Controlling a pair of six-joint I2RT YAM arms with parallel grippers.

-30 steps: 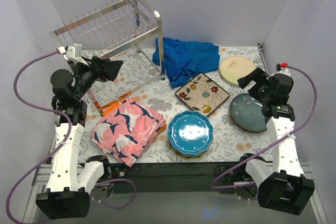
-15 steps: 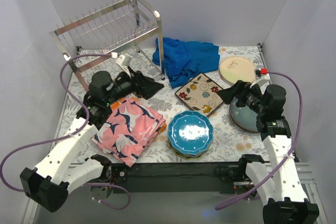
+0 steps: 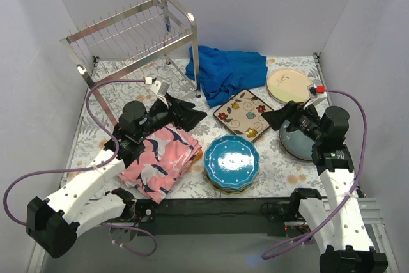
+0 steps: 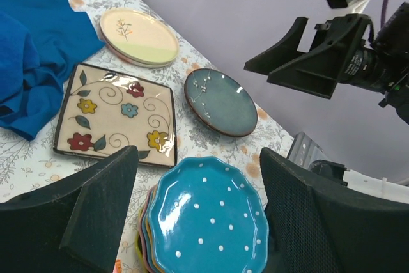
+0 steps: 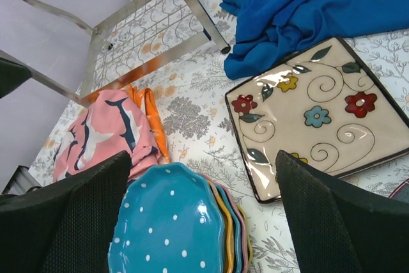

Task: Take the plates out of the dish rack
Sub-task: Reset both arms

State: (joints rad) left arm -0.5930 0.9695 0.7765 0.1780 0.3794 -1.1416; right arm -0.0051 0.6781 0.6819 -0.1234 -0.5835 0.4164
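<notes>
At the far left corner of the table (image 3: pixel 281 167), the rack (image 3: pixel 131 30), upright on its legs; close beside it along the far edge, a blue cloth (image 3: pixel 225 70), bunched. Near the near edge, about midway, a stack (image 3: pixel 232 161) topped by a teal dotted plate, with yellow and pink rims showing beneath. Just beyond that, toward the middle, the square plate (image 3: pixel 246 114), flat, with a floral pattern; toward the far right corner, the cream plate (image 3: pixel 288 85), round and flat; by the right edge, the dark plate (image 3: pixel 299 142), partly hidden under the right arm. Toward the near left corner, a pink cloth (image 3: pixel 160 161), folded; under its far side, an orange cloth (image 5: pixel 150 116) peeking out. Above the table between pink cloth and square plate, the left hand (image 3: pixel 193 112), spread wide and gripping nothing. Over the inner rim of the dark plate, the right hand (image 3: pixel 271 118), also spread wide and empty, pointing toward the square plate.
</notes>
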